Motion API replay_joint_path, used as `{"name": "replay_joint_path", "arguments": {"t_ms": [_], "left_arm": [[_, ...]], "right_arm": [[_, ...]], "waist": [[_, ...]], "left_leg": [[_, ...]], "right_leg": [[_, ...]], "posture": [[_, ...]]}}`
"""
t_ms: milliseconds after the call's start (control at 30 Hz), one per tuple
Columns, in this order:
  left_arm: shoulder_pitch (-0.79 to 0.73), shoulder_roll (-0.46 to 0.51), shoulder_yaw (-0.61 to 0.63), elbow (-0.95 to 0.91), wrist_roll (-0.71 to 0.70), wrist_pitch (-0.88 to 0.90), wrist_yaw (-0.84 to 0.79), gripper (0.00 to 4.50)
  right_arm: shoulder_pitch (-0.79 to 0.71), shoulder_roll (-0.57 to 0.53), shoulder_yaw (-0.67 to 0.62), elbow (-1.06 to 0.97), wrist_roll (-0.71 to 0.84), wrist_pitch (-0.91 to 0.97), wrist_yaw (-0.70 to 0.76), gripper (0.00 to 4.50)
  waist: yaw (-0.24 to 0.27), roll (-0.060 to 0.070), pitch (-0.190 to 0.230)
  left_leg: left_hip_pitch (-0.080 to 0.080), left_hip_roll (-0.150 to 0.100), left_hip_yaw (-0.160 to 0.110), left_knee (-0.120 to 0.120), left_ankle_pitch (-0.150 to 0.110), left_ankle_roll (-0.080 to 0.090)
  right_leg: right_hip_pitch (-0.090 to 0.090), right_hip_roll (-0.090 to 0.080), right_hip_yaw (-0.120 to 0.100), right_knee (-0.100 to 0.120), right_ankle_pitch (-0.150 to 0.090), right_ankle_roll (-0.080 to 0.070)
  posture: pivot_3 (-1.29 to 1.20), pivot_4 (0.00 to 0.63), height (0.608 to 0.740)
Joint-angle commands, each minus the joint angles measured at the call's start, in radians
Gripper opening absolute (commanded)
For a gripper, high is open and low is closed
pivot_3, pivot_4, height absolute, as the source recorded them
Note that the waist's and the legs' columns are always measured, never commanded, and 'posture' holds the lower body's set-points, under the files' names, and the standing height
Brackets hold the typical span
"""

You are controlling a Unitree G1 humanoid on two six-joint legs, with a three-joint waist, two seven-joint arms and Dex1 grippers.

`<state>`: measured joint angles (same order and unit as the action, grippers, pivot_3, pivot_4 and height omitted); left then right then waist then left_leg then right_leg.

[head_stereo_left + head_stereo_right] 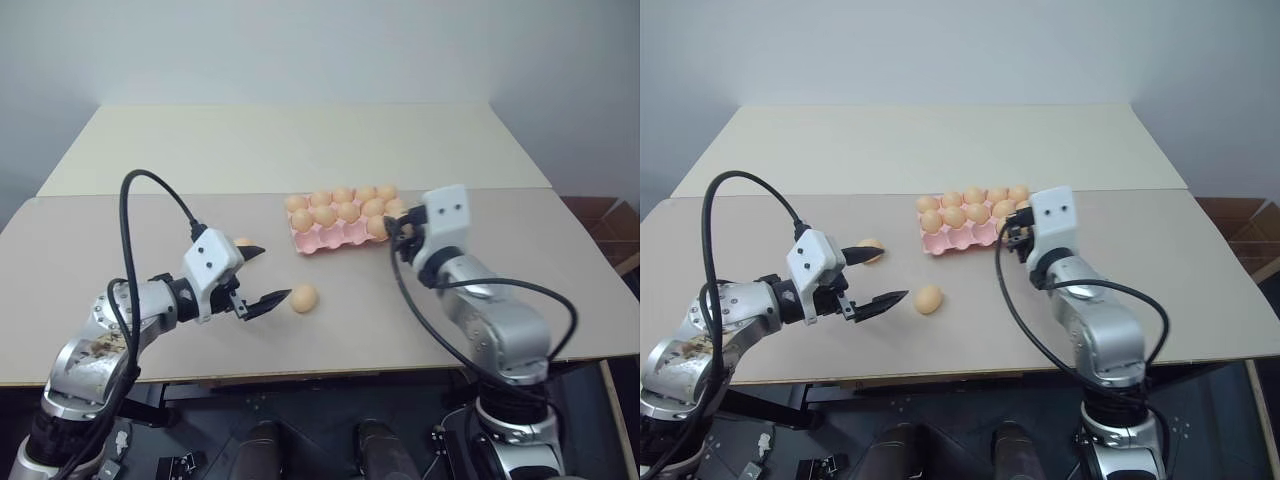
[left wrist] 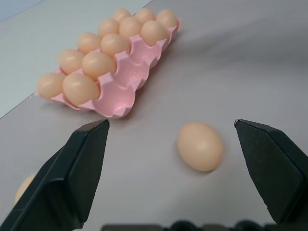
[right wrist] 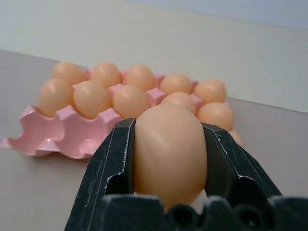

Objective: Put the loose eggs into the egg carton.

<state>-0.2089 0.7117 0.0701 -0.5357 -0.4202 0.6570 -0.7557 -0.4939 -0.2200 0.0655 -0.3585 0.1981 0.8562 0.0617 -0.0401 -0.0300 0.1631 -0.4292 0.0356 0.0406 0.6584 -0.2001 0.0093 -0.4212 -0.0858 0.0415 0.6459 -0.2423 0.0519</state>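
The pink egg carton [image 1: 320, 240] lies mid-table, its back two rows filled with tan eggs and the three left cups of its front row bare. My right gripper [image 3: 168, 124] is shut on one egg [image 3: 168, 161], held just in front of the carton's right end. One loose egg [image 1: 304, 298] rests on the table just off the tip of one finger of my open left gripper [image 1: 273, 272]. In the left wrist view this egg [image 2: 199, 146] shows between the wide-apart fingers [image 2: 77, 173]. Another loose egg [image 1: 871, 246] lies behind the left gripper's far finger.
A lighter table [image 1: 300, 140] adjoins the grey work table [image 1: 100, 250] at the back. The work table's front edge [image 1: 330, 372] runs well below the loose egg. A brown box [image 1: 610, 225] stands off the table to the right.
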Motion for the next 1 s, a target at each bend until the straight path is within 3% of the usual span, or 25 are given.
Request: {"name": "replay_joint_path", "arguments": {"t_ms": [33,600,867,900,1000], "left_arm": [[0.005,0.01,0.034,-0.031,-0.02,0.004,0.011,4.5],[0.012,0.012,0.025,-0.04,-0.022,-0.004,0.032,4.5],[0.029,0.015,0.032,-0.043,-0.019,-0.008,0.037,4.5],[0.032,0.014,0.036,-0.044,-0.017,-0.009,0.042,4.5],[0.038,0.013,0.047,-0.047,-0.018,-0.009,0.051,4.5]], "right_arm": [[-0.045,0.013,0.037,0.086,-0.048,-0.114,0.02,1.68],[-0.191,0.12,0.083,0.464,-0.186,-0.339,0.024,1.68],[-0.175,0.127,0.057,0.451,-0.18,-0.348,0.042,4.27],[-0.165,0.13,0.048,0.433,-0.17,-0.355,0.047,4.48],[-0.131,0.137,0.018,0.357,-0.124,-0.363,0.074,4.48]], "waist": [[0.0,0.0,0.0],[-0.002,0.0,0.0],[-0.004,0.0,0.0],[-0.004,0.0,0.0],[-0.003,0.0,0.0]], "left_leg": [[0.0,0.0,0.0,0.0,0.0,0.0],[0.0,0.0,0.0,0.0,0.0,0.0],[0.0,0.0,0.0,0.0,0.0,0.0],[0.0,0.0,0.0,0.0,0.0,0.0],[0.0,0.0,0.0,0.0,0.0,0.0]], "right_leg": [[0.0,0.0,0.0,0.0,0.0,0.0],[0.0,0.0,0.0,0.0,0.0,0.0],[-0.001,0.0,0.0,0.0,0.0,0.0],[-0.001,0.0,0.0,0.0,0.0,0.0],[-0.001,0.0,0.0,0.0,0.0,0.0]], "posture": [[0.0,0.15,0.74],[0.0,0.15,0.74],[0.0,0.15,0.74],[0.0,0.15,0.74],[0.0,0.15,0.74]]}}
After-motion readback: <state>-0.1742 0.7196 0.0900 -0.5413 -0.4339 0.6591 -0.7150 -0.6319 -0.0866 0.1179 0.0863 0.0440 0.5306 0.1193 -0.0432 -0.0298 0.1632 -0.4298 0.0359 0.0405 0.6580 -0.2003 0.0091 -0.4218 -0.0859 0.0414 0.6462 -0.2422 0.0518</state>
